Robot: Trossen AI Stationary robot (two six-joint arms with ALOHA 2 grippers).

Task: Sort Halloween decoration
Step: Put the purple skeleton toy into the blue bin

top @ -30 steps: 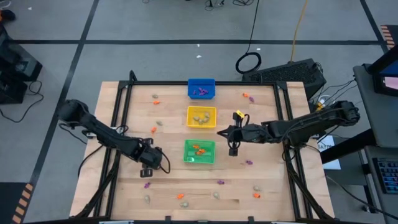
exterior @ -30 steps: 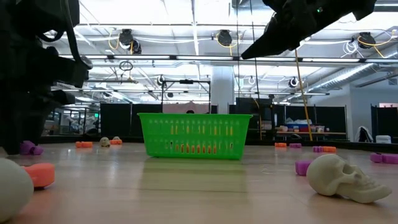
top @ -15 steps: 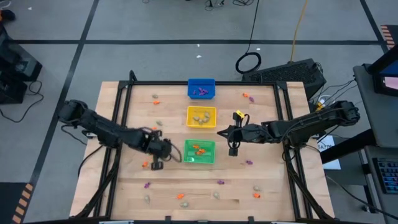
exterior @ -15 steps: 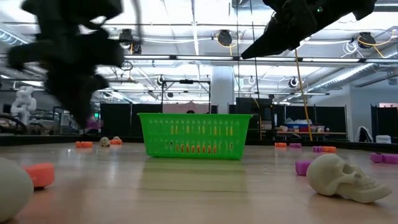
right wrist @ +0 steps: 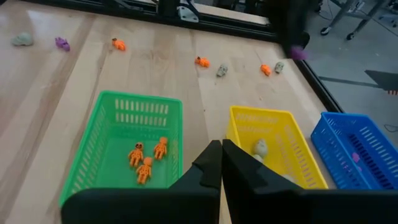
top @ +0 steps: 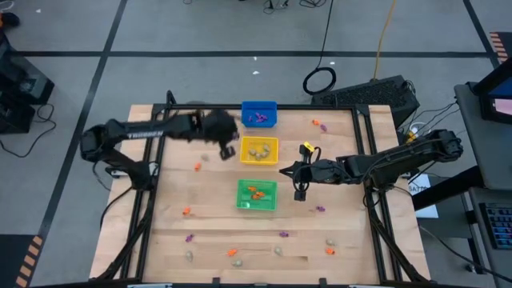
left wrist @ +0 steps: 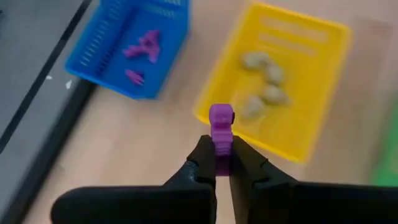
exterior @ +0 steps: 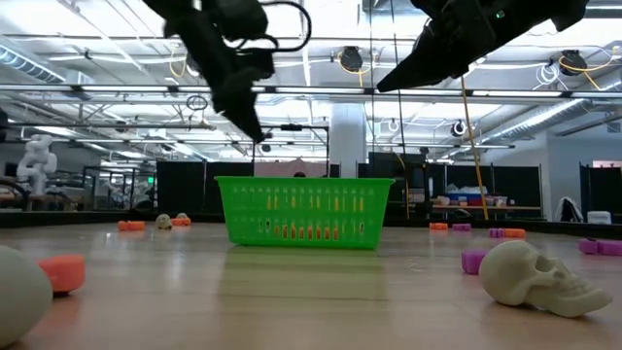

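Halloween decoration pieces lie sorted and unsorted around the yellow bin (top: 259, 150), the middle of three square bins on the wooden table (top: 168, 240). A purple trinket (left wrist: 220, 127) sits pinched between the fingers of the left gripper (left wrist: 222, 163), which hangs above the table just off the yellow bin's corner nearest the blue bin (top: 259, 114); the wrist view shows the trinket standing up out of the closed fingertips. In the overhead view that gripper (top: 225, 148) is blurred, so its exact height over the table is hard to judge. The blue bin, on the far side of the yellow bin, holds purple trinkets (left wrist: 143, 46). The yellow bin itself holds pale beige-olive trinkets (left wrist: 265, 85). The green bin (top: 257, 195), on the near side of the yellow bin, holds orange trinkets (right wrist: 149, 157). The right gripper (top: 299, 189) waits just beside the green bin's right edge, off the yellow bin's near right corner, its fingers pressed together on nothing. More loose pieces remain scattered well away from the yellow bin toward the table's near edge, among them a pale skull (exterior: 533, 278) and an orange piece (exterior: 61, 273) close to the low camera.
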